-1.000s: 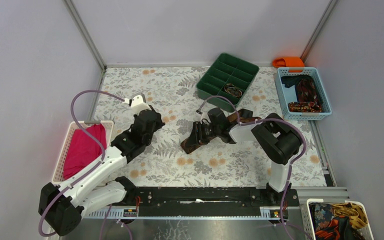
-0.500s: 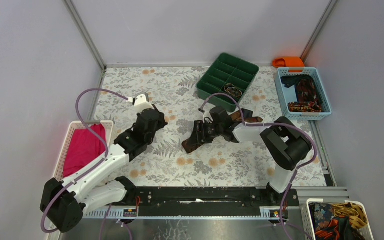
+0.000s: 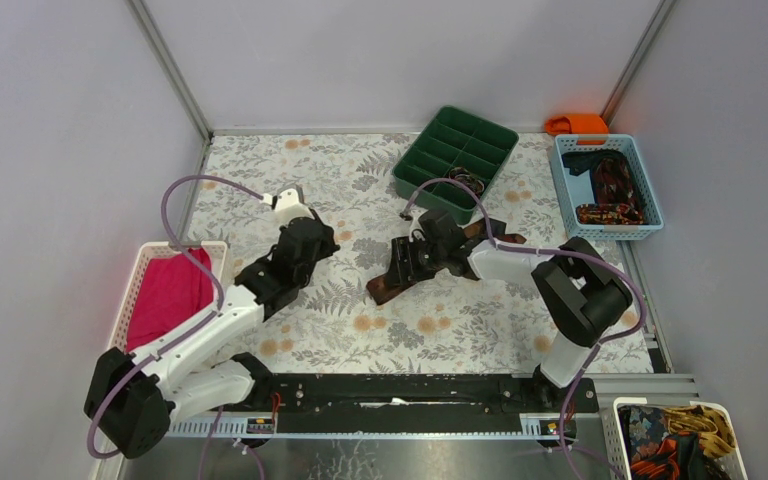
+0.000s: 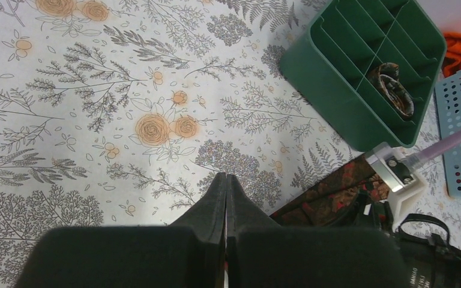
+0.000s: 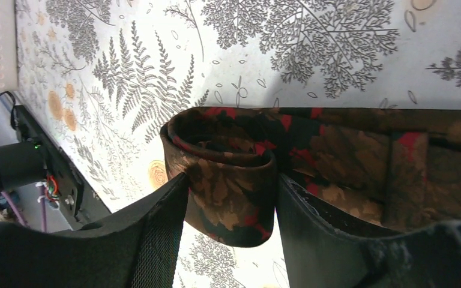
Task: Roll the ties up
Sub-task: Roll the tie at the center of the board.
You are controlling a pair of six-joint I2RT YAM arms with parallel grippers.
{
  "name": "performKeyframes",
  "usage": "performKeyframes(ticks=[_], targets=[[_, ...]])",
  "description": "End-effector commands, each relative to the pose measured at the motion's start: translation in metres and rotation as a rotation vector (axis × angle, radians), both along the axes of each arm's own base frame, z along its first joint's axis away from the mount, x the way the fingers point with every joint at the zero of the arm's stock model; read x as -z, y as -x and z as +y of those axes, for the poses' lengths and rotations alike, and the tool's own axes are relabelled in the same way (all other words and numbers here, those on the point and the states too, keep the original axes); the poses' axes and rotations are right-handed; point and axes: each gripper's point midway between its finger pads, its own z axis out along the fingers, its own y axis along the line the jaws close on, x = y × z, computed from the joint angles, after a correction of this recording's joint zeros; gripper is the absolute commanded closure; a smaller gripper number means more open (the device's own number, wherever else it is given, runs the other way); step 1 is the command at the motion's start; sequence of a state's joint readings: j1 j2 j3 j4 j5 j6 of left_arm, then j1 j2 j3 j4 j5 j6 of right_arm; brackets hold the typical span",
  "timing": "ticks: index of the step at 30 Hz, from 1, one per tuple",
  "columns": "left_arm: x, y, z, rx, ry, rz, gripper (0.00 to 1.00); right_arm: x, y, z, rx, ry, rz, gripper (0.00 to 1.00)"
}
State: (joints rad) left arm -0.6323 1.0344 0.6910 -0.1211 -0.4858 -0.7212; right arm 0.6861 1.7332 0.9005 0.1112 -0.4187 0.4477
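White plastic was up front: a lattice basket (image 3: 620,410) at the near right corner, heaped with patterned fabrics (image 3: 680,445). Over on the left, a second white basket (image 3: 140,260) held a plain magenta cloth (image 3: 165,295). Out over the floral tablecloth (image 3: 290,180), the left gripper (image 4: 225,180) hung high, its fingers pressed tight together on nothing. And there it was, mid-table: the dark red-black tie with tan patterning (image 5: 348,144) lay flat, its nearer end curled into a roll. The right gripper (image 5: 231,186) straddled that roll, fingers (image 5: 156,228) spread on either side, close against fabric that looked unsqueezed. Beyond, a green compartment tray (image 3: 420,160) carried one coiled tie (image 3: 467,181) in a cell. Further right, a blue perforated basket (image 3: 560,190) held more ties (image 3: 615,185), with a bright orange cloth (image 3: 578,123) behind it.
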Motion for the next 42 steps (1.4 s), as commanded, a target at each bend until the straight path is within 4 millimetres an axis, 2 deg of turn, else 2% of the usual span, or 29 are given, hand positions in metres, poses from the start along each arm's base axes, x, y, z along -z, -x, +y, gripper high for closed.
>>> performKeyframes(ticks=[1, 10, 13, 16, 19, 22, 27, 32, 33, 37, 40, 41, 42], targets=[[0.002, -0.01, -0.006, 0.014, -0.007, -0.022, 1.0, -0.019, -0.018, -0.01, 0.023, 0.052, -0.108, 0.38], [0.028, -0.025, -0.028, 0.06, -0.008, 0.028, 1.0, -0.009, -0.028, -0.031, 0.074, 0.172, -0.155, 0.39], [0.043, -0.028, -0.036, 0.081, -0.013, 0.065, 1.0, -0.006, -0.029, -0.035, 0.08, 0.203, -0.156, 0.39], [0.054, -0.028, -0.038, 0.084, -0.014, 0.088, 1.0, -0.009, -0.029, -0.032, 0.075, 0.187, -0.158, 0.39], [0.055, -0.025, -0.033, 0.069, -0.013, 0.086, 1.0, -0.02, -0.031, -0.029, 0.078, 0.164, -0.187, 0.4], [0.044, -0.02, -0.023, 0.031, -0.002, 0.064, 1.0, -0.035, -0.032, -0.026, 0.081, 0.161, -0.227, 0.39], [0.014, -0.007, 0.006, -0.072, 0.01, 0.024, 1.0, -0.071, -0.032, -0.028, 0.112, 0.202, -0.355, 0.39], [-0.025, 0.014, 0.033, -0.148, 0.07, -0.042, 1.0, -0.094, -0.013, -0.023, 0.106, 0.349, -0.51, 0.39], [-0.039, 0.019, 0.038, -0.156, 0.103, -0.076, 1.0, -0.096, -0.007, -0.019, 0.095, 0.38, -0.534, 0.38], [-0.067, 0.037, 0.057, -0.193, 0.15, -0.14, 1.0, -0.087, 0.01, -0.001, 0.046, 0.505, -0.597, 0.38], [-0.076, 0.044, 0.069, -0.218, 0.14, -0.159, 1.0, -0.068, 0.019, 0.015, -0.009, 0.603, -0.631, 0.35], [-0.076, 0.045, 0.07, -0.219, 0.136, -0.158, 1.0, -0.067, 0.021, 0.02, -0.016, 0.623, -0.641, 0.33], [-0.076, 0.046, 0.07, -0.217, 0.135, -0.158, 1.0, -0.057, 0.021, 0.024, -0.031, 0.652, -0.637, 0.3]])
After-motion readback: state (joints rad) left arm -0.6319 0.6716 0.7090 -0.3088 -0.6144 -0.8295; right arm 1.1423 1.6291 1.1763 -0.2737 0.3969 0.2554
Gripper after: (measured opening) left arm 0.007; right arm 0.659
